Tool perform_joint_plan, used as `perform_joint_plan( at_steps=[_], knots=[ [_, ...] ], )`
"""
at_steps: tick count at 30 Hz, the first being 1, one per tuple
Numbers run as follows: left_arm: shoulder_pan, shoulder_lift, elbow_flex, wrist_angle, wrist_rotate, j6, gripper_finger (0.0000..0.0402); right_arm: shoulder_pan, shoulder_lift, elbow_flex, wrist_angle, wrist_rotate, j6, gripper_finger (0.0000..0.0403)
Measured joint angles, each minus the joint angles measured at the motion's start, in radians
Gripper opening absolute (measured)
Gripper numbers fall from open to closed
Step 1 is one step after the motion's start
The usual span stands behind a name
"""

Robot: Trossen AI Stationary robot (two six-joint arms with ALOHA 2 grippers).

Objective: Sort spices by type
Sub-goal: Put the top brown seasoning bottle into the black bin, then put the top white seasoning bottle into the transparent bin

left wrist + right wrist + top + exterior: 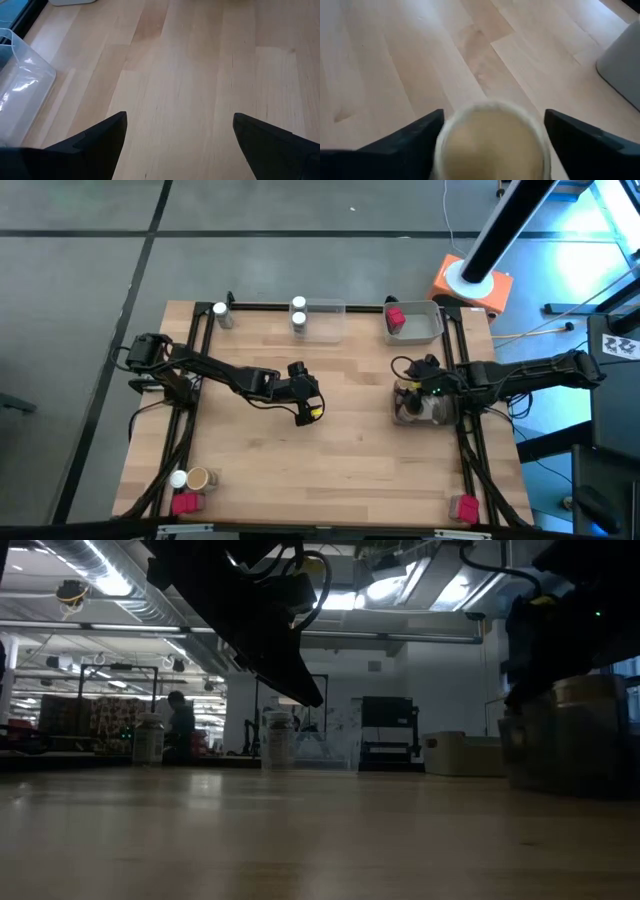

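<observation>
My right gripper [408, 394] hangs open over a clear tray [436, 416] at the table's right edge. A tan round jar [492, 142] stands between its fingers, and the low view shows the tan jar [590, 705] in that tray. My left gripper [306, 408] waits open above bare wood at mid-table, with nothing between its fingers [95, 145]. Two white-lidded jars [298, 313] stand in a clear tray at the far edge, and a third [220, 313] stands to their left. A red packet [395, 318] lies in a grey tray. My right gripper comes slanting down from the table's right side, with one finger [410, 145] on each side of the tan jar's top rim [445, 135]. Whether the fingers touch the jar I cannot tell. The jar stands upright, and its foot is hidden below its own top.
At the near left corner stand a white-lidded jar [178, 478], a tan jar [199, 478] and a red packet [186, 502]. Another red packet [463, 507] lies at the near right corner. Black rails [200, 350] run along both sides. Bare wood [330, 470] lies between the arms.
</observation>
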Motion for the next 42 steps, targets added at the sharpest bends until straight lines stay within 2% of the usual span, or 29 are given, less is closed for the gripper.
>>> perform_joint_plan(
  at_steps=[6,12,17,22,25,30,34,42],
  knots=[
    [0.0,0.0,0.0,0.0,0.0,0.0,0.0347,0.0,0.002,0.03,-0.039,-0.01,-0.025,0.0392],
    [0.0,0.0,0.0,-0.001,0.0,0.004,0.0347,0.0,0.002,0.137,-0.123,0.014,-0.051,0.0397],
    [0.0,0.0,0.0,-0.002,0.0,0.002,0.0347,0.0,0.002,0.207,-0.114,0.06,-0.083,0.0398],
    [-0.002,0.0,0.0,-0.004,0.0,-0.013,0.0347,0.0,0.005,0.214,0.024,0.063,-0.148,0.0398],
    [-0.002,0.0,0.0,-0.003,0.0,-0.047,0.0347,0.0,0.03,0.2,0.169,0.062,-0.202,0.0398],
    [0.0,-0.013,0.001,-0.017,0.0,-0.071,0.0347,0.0,0.13,0.166,0.354,0.038,-0.297,0.0398],
    [-0.001,-0.086,0.009,-0.097,-0.072,-0.092,0.0347,0.0,0.241,0.166,0.451,0.036,-0.335,0.0398],
    [0.051,-0.282,0.016,-0.365,-0.337,-0.212,0.0347,0.0,0.447,0.165,0.602,0.046,-0.406,0.0398]
  ],
)
